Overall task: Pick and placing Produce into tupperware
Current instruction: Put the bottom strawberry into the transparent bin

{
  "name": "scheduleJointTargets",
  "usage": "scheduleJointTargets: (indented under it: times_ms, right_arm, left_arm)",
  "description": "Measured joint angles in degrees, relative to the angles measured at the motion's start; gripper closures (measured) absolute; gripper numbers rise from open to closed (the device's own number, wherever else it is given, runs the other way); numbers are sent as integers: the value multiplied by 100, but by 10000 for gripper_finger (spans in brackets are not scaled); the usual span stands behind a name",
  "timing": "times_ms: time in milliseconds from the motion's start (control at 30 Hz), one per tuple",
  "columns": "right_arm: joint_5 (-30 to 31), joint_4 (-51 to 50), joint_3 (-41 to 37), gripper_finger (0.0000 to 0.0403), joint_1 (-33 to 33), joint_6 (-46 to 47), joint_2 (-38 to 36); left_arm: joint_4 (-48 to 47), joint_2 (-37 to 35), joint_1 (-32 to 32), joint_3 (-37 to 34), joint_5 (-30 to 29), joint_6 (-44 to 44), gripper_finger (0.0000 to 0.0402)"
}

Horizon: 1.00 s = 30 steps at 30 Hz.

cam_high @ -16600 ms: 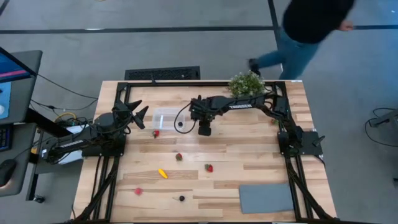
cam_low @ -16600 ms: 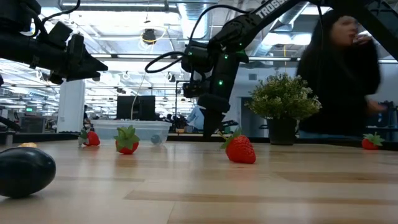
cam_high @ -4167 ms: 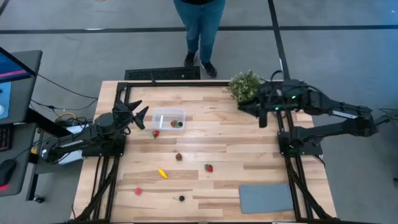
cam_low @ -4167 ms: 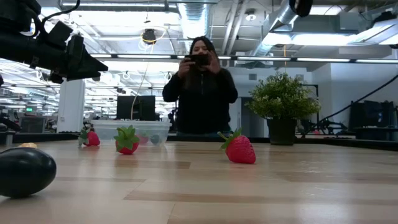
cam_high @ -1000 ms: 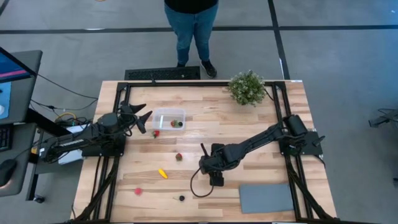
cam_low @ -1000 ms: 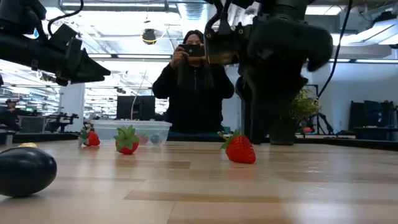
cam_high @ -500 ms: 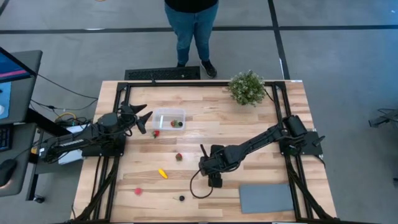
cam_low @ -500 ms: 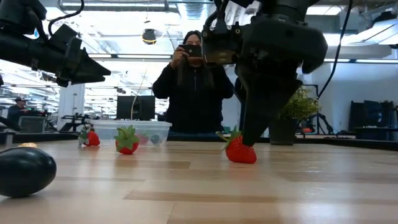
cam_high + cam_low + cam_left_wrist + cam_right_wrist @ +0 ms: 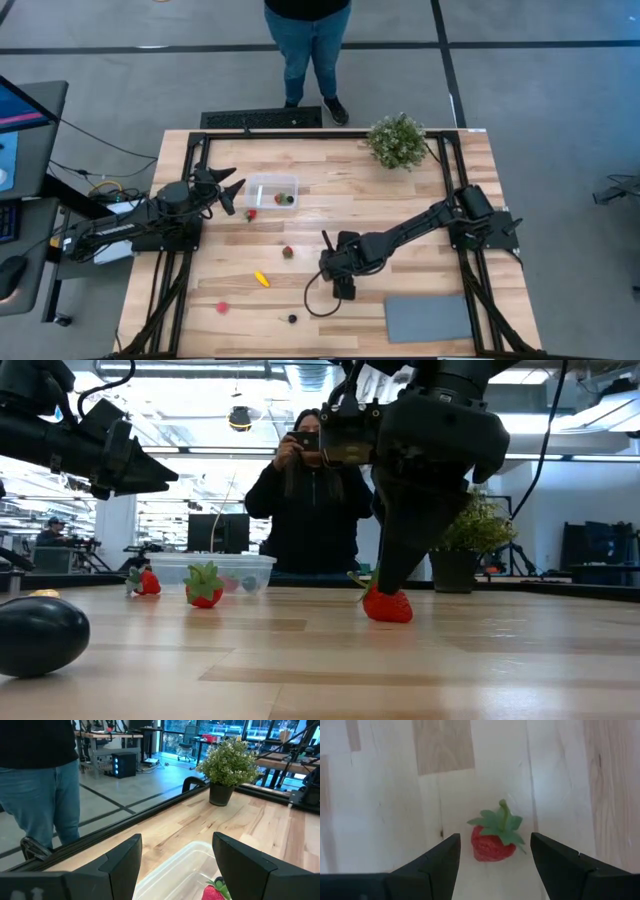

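My right gripper [image 9: 337, 272] points steeply down at mid-table, open, with one finger on either side of a red strawberry [image 9: 492, 842] that lies on its side on the wood [image 9: 388, 605]; the fingers are clear of it. The clear tupperware [image 9: 272, 190] stands at the far left with a red piece and a dark piece inside. Loose produce lies around: a strawberry [image 9: 250, 214] beside the box, another strawberry, a yellow piece [image 9: 261, 280], a red piece [image 9: 222, 308] and a dark berry [image 9: 292, 319]. My left gripper [image 9: 228, 190] waits open, left of the tupperware [image 9: 185, 865].
A potted green plant [image 9: 397, 140] stands at the far right of the table. A flat grey mat [image 9: 428, 318] lies at the near right. A person [image 9: 305, 50] stands just beyond the far edge, holding up a phone [image 9: 305, 440].
My right gripper has tipped a little steeper and its open fingers have swung down around the strawberry, which has stayed where it lay. The left arm has kept still.
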Motion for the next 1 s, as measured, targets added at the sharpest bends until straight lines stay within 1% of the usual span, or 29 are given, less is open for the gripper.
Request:
scheduleJointTargets:
  times_ms: [500,567,700,1000]
  right_arm:
    - [-14,58,0,138,0,-50,4]
    - [-15,150,17,138,-2,-48,132]
    - [-167,-20,72,138,0,-43,357]
    - [-132,-107,184,138,-31,-46,439]
  left_arm:
    - [-1,0,0,0,0,-59,166]
    - [-1,-2,0,0,0,-59,166]
    - [-1,-1,0,0,0,-59,166]
    - [-1,-1,-1,0,-10,-61,166]
